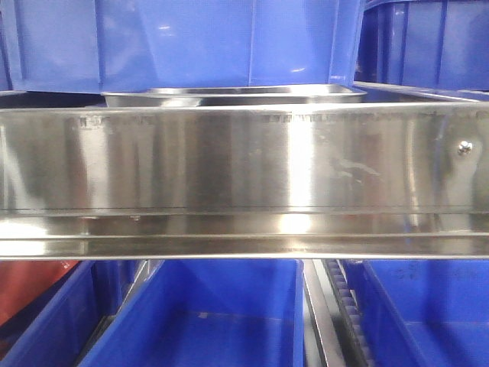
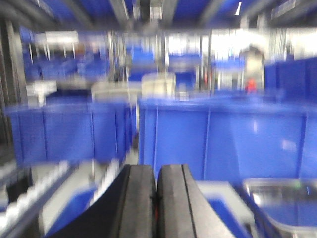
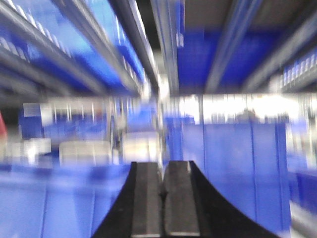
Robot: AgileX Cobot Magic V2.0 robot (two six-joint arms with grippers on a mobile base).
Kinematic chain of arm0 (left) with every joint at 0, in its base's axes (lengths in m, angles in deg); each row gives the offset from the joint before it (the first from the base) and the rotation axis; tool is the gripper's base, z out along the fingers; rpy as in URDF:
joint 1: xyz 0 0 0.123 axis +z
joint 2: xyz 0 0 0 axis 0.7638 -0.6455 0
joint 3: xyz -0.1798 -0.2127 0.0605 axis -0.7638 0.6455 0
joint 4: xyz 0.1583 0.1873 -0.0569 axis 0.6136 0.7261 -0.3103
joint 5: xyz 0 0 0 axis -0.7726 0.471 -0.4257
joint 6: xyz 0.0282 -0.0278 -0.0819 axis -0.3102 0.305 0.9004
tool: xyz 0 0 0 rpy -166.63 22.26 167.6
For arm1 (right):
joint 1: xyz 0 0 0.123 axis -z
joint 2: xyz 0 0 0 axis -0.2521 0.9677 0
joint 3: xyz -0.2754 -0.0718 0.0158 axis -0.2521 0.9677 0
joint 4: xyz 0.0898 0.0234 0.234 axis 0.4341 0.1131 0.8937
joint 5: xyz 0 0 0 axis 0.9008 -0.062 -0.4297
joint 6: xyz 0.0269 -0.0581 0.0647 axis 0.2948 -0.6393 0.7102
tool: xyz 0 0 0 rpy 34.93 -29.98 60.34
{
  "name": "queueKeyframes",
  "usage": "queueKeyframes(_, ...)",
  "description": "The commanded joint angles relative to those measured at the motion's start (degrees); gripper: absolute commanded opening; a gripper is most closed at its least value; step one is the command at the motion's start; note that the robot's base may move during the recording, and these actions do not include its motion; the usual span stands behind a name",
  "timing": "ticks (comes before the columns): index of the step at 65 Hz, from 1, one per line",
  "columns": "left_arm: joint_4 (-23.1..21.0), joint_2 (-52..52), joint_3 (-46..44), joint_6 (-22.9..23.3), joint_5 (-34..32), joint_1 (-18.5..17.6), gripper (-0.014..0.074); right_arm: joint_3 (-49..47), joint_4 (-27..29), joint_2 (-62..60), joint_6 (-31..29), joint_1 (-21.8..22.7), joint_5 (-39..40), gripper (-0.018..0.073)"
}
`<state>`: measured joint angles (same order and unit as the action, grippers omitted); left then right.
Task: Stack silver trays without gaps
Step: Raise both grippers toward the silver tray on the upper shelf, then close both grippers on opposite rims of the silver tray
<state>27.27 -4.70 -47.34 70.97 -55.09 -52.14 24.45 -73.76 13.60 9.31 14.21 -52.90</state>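
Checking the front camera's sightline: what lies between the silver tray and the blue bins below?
A wide brushed-steel band spans the front view, tray above it, bins below.

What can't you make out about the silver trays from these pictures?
Front view: the steel band hides all but the rim of a silver tray; whether it is a stack is unclear.
Left wrist view: a tray edge is blurred and cut off at the bottom right corner.
Right wrist view: motion blur; no tray recognisable.
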Motion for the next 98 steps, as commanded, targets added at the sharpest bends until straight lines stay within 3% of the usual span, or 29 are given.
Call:
queueKeyframes(1, 0.7, -5.9, -4.9, 0.5, 5.5, -0.3, 0.0012, -5.9, 0.8, 5.9, -0.1, 0.2, -10.5, -0.008)
queueKeyframes(15, 0.5, -23.2, -17.4, 0.5, 20.2, -0.3, 0.0012, -18.8, 1.1, 21.1, -0.1, 0.2, -33.2, -0.008)
queueKeyframes(23, 0.1, -30.9, -21.1, 0.5, 20.2, -0.3, 0.0012, -23.9, 1.1, 28.6, -0.1, 0.2, -41.5, -0.008)
queueKeyframes(33, -0.1, -37.6, -21.5, 0.5, 15.4, -0.3, 0.0012, -26.0, 1.2, 35.2, -0.1, 0.2, -42.3, -0.008)
queueKeyframes(42, -0.7, -43.4, -21.5, 0.5, 9.9, -0.3, 0.0012, -26.0, 1.5, 40.3, -0.1, 0.2, -37.1, -0.008)
queueKeyframes(57, -5.4, -54.8, -23.1, 0.5, 10.1, -0.5, -0.0013, -26.2, 7.8, 51.9, 1.8, -1.2, -36.7, -0.0069)
queueKeyframes(63, -4.5, -59.4, -25.9, 1.9, 10.5, -2.8, -0.0014, -28.1, 3.9, 58.0, 10.2, -4.4, -38.0, -0.0048)
queueKeyframes(68, -0.7, -62.4, -28.2, 8.8, 12.0, -5.9, -0.0014, -30.8, -0.5, 62.1, 15.7, -7.9, -39.6, -0.0048)
queueKeyframes(73, 6.3, -65.0, -31.1, 17.7, 14.7, -9.7, -0.0014, -34.5, -5.1, 66.3, 20.5, -12.5, -42.3, -0.0048)
queueKeyframes(78, 10.4, -67.2, -34.6, 22.7, 17.2, -13.4, -0.0014, -39.0, -7.0, 69.6, 22.8, -15.7, -45.2, -0.0048)
queueKeyframes(87, 9.1, -72.1, -42.6, 23.6, 23.2, -17.5, -0.0014, -46.9, -7.0, 76.0, 24.6, -19.8, -48.3, -0.0048)
queueKeyframes(98, 8.0, -78.7, -52.6, 23.6, 28.4, -19.8, -0.0014, -56.6, -7.0, 83.6, 24.7, -22.1, -53.8, -0.0048)
